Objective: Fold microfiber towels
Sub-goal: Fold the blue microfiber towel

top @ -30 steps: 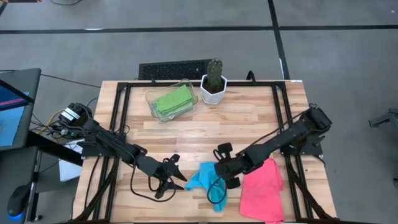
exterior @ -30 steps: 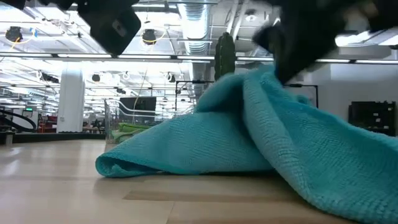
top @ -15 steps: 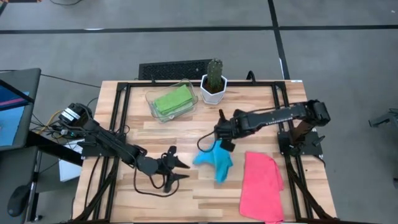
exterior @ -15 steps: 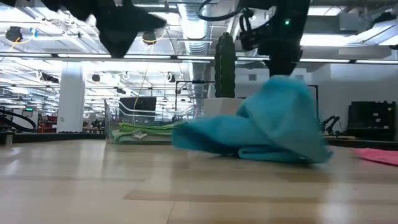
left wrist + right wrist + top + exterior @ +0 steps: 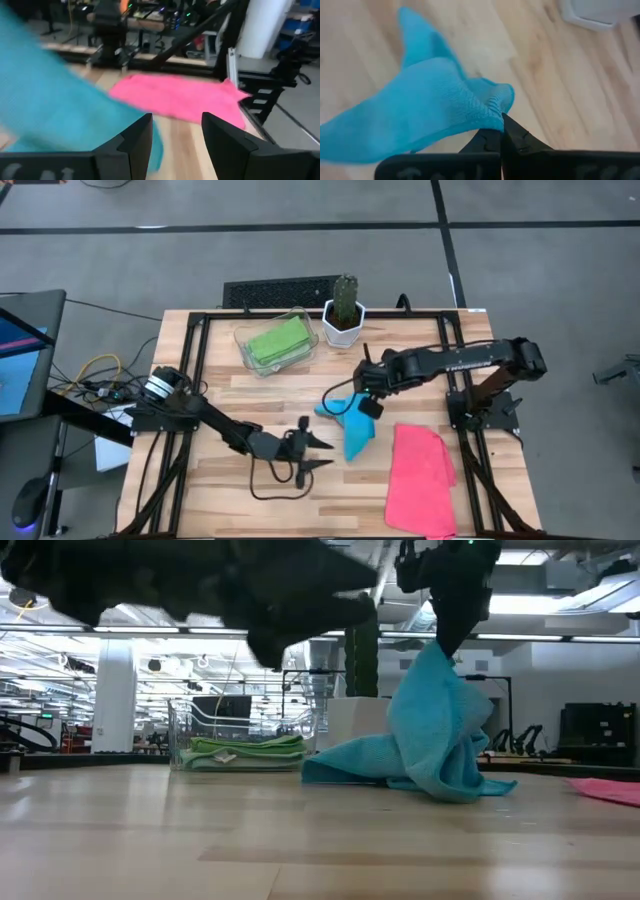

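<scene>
Where a second ago the right end effector (image 5: 372,402) crouched low near the worktop's front edge, it now sits toward the middle, pinched shut on 1 corner of the soft cyan blue microfiber towel (image 5: 352,426), which hangs from it as a peak while the rest trails on the wood. The left end effector (image 5: 322,454) has slid rightward along the front and is still moving toward the towel's lower end, its 2 fingers spread apart and empty. This reads as the towel being dragged and lifted to spread it out, so folding itself looks not yet begun. A hot pink microfiber towel (image 5: 421,480) lies mostly flat at the front right corner. At the back, a clear plastic tray (image 5: 243,340) holds a folded green cloth (image 5: 277,340), beside a small cactus in a white pot (image 5: 344,311). The pale wooden slatted worktop (image 5: 260,400) sits in a black metal frame on a grey floor; the low view shows a large hall with ceiling lights behind.
</scene>
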Controlling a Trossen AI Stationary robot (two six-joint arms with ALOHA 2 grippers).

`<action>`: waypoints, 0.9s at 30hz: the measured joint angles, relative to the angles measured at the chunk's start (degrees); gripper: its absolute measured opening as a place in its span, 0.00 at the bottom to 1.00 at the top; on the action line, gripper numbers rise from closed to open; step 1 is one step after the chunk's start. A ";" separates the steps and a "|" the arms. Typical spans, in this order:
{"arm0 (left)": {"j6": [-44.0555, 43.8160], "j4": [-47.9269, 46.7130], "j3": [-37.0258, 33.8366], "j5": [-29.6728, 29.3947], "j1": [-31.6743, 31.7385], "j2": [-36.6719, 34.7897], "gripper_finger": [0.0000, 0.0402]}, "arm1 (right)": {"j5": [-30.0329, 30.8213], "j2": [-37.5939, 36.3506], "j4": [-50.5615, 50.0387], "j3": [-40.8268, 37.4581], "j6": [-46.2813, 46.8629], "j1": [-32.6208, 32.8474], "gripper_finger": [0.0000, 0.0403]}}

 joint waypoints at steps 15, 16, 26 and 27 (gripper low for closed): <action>10.09 -30.48 25.78 -12.84 0.02 14.18 0.41 | -0.02 2.09 -0.13 -0.35 -0.73 1.26 0.02; 10.40 -30.83 25.81 -14.34 0.02 14.20 0.41 | -0.02 2.07 -0.13 -0.35 -1.21 1.47 0.02; 4.57 -31.74 25.80 -12.18 2.70 15.63 0.41 | 0.09 2.09 0.23 -0.39 -2.97 1.84 0.02; 4.05 -31.97 25.79 -10.96 2.98 15.63 0.41 | 0.14 2.09 0.30 -0.38 -2.97 1.86 0.02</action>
